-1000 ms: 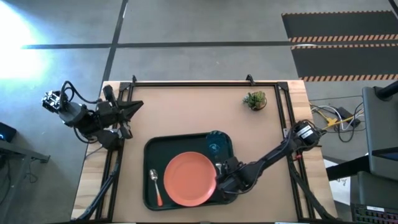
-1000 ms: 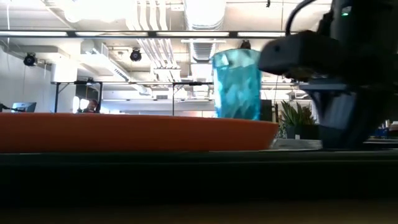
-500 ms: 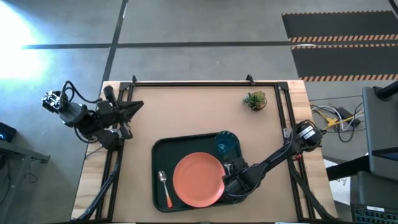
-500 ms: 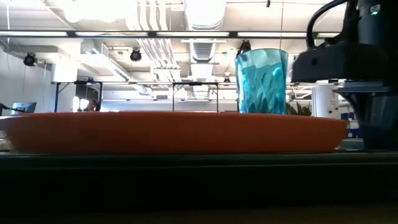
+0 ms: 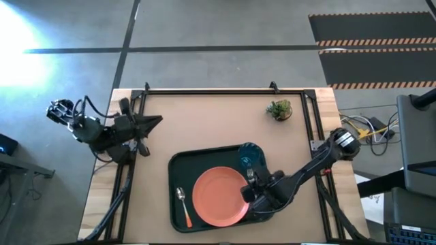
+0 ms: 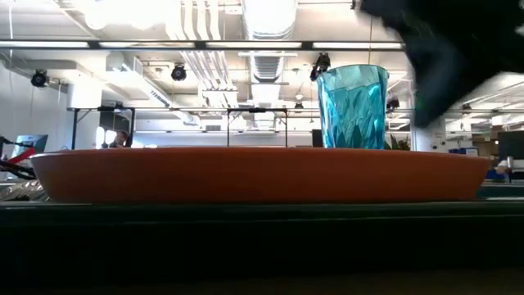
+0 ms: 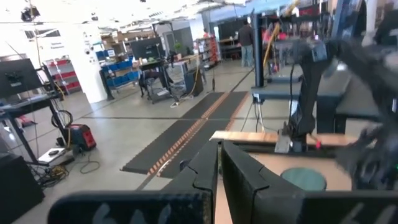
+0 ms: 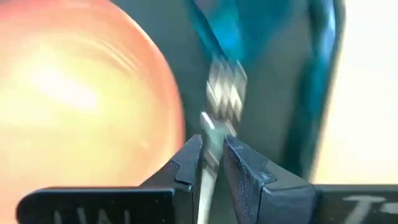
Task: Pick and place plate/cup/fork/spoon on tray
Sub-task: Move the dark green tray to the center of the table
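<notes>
Looking straight down from the high view, the dark green tray (image 5: 178,163) sits on the near half of the tabletop (image 5: 204,122), rounded corners and raised rim plain to see, and the round flat orange-red plate (image 5: 219,197) fills much of its middle. The spoon (image 5: 183,205) lies on the tray just left of the plate, silver oval bowl pointing away, orange handle toward the near rim. The teal-blue cup (image 5: 249,155) stands in the tray's far right corner. The right pincer (image 5: 249,189) is over the tray beside the plate's right edge, just near of the cup; the left pincer (image 5: 155,121) waits at the tabletop's left edge, well apart, beside its frame, and a small potted plant (image 5: 279,109) sits far right. On to the low view: the plate (image 6: 262,174) spreads wide as an orange band, the cup (image 6: 353,107) rising translucent and faceted behind its right part. In the left wrist view, the left pincer (image 7: 220,163) has its fingers pressed together, clenched on nothing. In the right wrist view, the right pincer (image 8: 213,155) is rising empty above the fork (image 8: 219,106), silver tines blurred, standing out past the fingertips, between the glowing orange plate (image 8: 81,93) and the cup (image 8: 267,37).
</notes>
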Robot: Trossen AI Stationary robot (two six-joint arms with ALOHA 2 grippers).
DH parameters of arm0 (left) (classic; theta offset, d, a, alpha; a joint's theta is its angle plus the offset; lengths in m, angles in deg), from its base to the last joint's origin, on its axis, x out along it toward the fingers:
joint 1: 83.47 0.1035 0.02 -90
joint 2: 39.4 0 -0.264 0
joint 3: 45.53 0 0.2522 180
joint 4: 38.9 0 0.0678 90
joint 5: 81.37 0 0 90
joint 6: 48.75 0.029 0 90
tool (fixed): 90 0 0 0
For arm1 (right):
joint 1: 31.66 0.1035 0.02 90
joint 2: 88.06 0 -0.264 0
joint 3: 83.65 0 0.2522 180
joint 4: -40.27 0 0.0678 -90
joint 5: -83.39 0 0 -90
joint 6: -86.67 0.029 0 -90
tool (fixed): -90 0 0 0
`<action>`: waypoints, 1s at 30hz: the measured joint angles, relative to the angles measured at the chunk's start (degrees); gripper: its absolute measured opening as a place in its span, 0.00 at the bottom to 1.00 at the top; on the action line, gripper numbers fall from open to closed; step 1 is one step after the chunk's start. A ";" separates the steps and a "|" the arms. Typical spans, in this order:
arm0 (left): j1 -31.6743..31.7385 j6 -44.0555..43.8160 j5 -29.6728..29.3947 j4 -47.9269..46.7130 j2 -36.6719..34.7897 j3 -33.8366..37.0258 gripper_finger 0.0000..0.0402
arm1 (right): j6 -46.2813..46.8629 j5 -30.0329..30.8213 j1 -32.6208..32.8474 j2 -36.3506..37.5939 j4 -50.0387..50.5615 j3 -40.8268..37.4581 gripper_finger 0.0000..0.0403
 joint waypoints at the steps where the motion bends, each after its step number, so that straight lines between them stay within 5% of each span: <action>1: 0.00 -0.26 -0.01 -1.19 0.19 0.02 0.01 | -1.86 3.52 0.14 1.00 0.03 0.89 0.13; 5: 0.02 -9.34 0.07 -11.05 0.47 0.02 0.01 | -12.17 11.86 0.35 5.10 0.16 5.21 0.11; 11: 0.04 -37.70 0.39 -36.89 1.99 0.97 0.00 | -34.91 23.88 1.79 10.05 -0.53 14.36 0.02; 15: 0.04 -52.15 4.89 -45.59 4.10 3.35 0.00 | -49.71 30.13 2.33 12.97 -0.19 19.98 0.02; 23: 0.07 -67.93 21.80 -40.01 6.50 15.91 0.00 | -66.79 34.92 2.32 19.31 -0.02 26.17 0.02; 30: 0.17 -72.76 25.75 -16.23 9.56 29.05 0.00 | -68.88 35.58 2.32 21.97 0.30 25.42 0.02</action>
